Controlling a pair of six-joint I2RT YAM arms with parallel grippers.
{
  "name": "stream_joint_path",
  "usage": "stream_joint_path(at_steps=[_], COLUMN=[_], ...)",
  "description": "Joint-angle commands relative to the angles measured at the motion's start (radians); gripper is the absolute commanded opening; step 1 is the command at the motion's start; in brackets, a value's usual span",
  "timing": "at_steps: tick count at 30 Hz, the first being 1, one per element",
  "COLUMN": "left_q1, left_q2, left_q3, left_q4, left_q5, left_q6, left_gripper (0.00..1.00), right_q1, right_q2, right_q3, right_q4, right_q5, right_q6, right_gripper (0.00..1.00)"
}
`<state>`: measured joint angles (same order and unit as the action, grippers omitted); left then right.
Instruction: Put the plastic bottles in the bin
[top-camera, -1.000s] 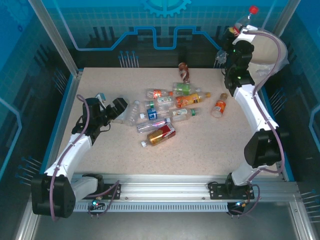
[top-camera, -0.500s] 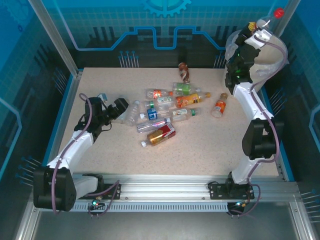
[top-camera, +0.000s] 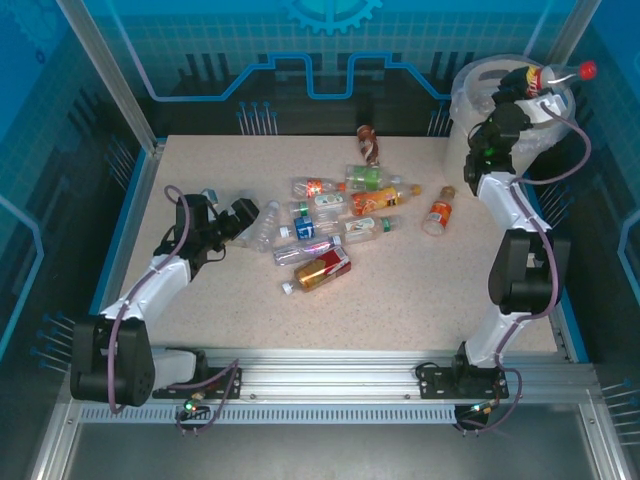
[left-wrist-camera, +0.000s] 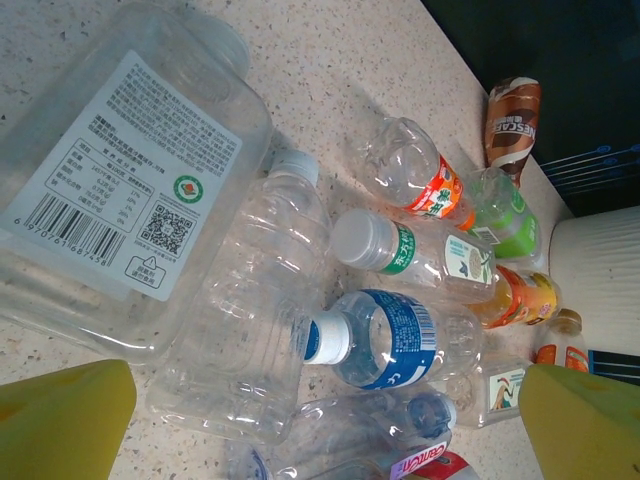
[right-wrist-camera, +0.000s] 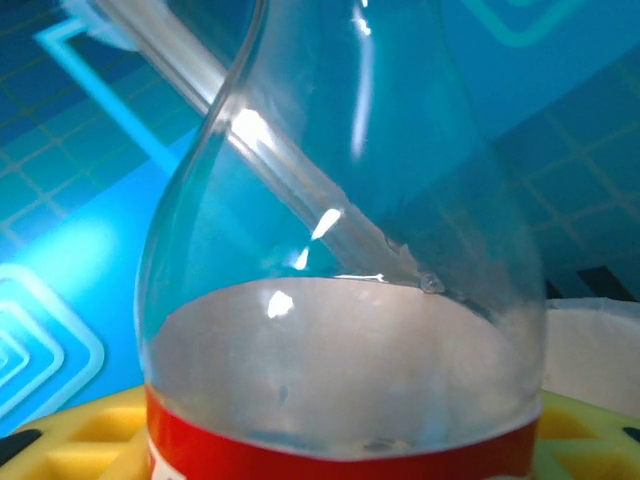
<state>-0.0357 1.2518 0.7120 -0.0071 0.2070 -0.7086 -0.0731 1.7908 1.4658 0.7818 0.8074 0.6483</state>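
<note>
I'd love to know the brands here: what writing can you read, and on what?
"NESCAFE": on the brown bottle.
"6 970761...": under the barcode on the white label of the big clear jug.
The fine print there and the labels on the other bottles are too small or blurred to read.
</note>
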Motion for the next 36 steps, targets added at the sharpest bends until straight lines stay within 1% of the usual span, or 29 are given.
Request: stream_joint_path(at_steps=[1, 2, 5, 8, 13, 17, 20, 27, 32, 34, 36], left_q1=[-0.004, -0.004, -0.004, -0.004, -0.004, -0.004, -0.004, -0.004, -0.004, -0.004, -0.005], left_q2=[0.019, 0.024, 0.038, 0.052, 0.061, 0.067, 0.068, 0.078, 0.087, 0.093, 0.098], left_q3=[0.004, 0.003, 0.002, 0.002, 0.002, 0.004, 0.005, 0.017, 0.019, 0.023, 0.031], left_q4=[0.043, 0.045, 0.055, 0.058, 0.048, 0.037, 0.026, 0.005, -0.002, -0.008, -0.018], left_q5=[0.006, 0.006, 0.010, 0.011, 0.001, -0.005, -0.009, -0.012, -0.012, -0.013, -0.011], left_q6=[-0.008, -0.008, -0.011, -0.009, 0.009, 0.019, 0.027, 0.039, 0.040, 0.041, 0.039], left_gripper=[0.99, 0.99, 0.99, 0.99, 0.99, 0.99, 0.99, 0.99, 0.99, 0.99, 0.99], right_q1=[-0.037, -0.040, -0.043, -0.054, -0.068, -0.067, -0.068, -0.065, -0.062, -0.062, -0.063], right_q2=[0.007, 0.011, 0.030, 0.063, 0.107, 0.124, 0.108, 0.056, 0.018, 0.013, 0.020], right_q3=[-0.010, -0.012, 0.013, 0.021, 0.061, 0.114, 0.118, 0.144, 0.159, 0.167, 0.180], right_q4=[-0.020, -0.010, -0.091, -0.105, -0.148, -0.250, -0.309, -0.477, -0.589, -0.629, -0.651], right_q5=[-0.009, -0.017, -0.008, -0.048, -0.200, -0.291, -0.345, -0.531, -0.619, -0.653, -0.719], right_q6=[0.115, 0.105, 0.101, 0.056, -0.060, -0.125, -0.135, -0.164, -0.170, -0.185, -0.222], right_gripper=[0.60, 0.61, 0.63, 0.64, 0.64, 0.64, 0.63, 0.63, 0.64, 0.66, 0.71])
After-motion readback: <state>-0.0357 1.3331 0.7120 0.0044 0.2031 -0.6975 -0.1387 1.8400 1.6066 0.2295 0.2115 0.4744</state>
